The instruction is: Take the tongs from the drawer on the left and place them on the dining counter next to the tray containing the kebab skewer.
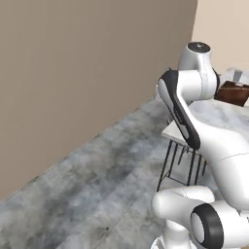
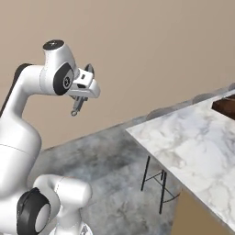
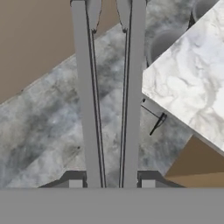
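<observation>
My gripper (image 2: 79, 102) is raised in the air over the floor, left of the dining counter (image 2: 197, 142), and is shut on the tongs (image 2: 75, 110). In the hand view the tongs (image 3: 85, 109) run as two long grey metal arms from between my gripper (image 3: 111, 183) to the top of the picture. The white marble dining counter (image 3: 192, 74) lies off to the right, apart from the tongs. A dark brown tray (image 2: 225, 106) sits at its far end, also visible as the tray (image 1: 233, 92) past my arm. The drawer and the kebab skewer are out of view.
A plain beige wall (image 2: 151, 50) stands behind. Grey mottled floor (image 1: 97, 185) spreads below the gripper. Round grey stools (image 3: 164, 43) sit under the counter's overhang, with thin black legs (image 2: 153, 181). A tan counter side panel (image 3: 197, 168) drops below the marble.
</observation>
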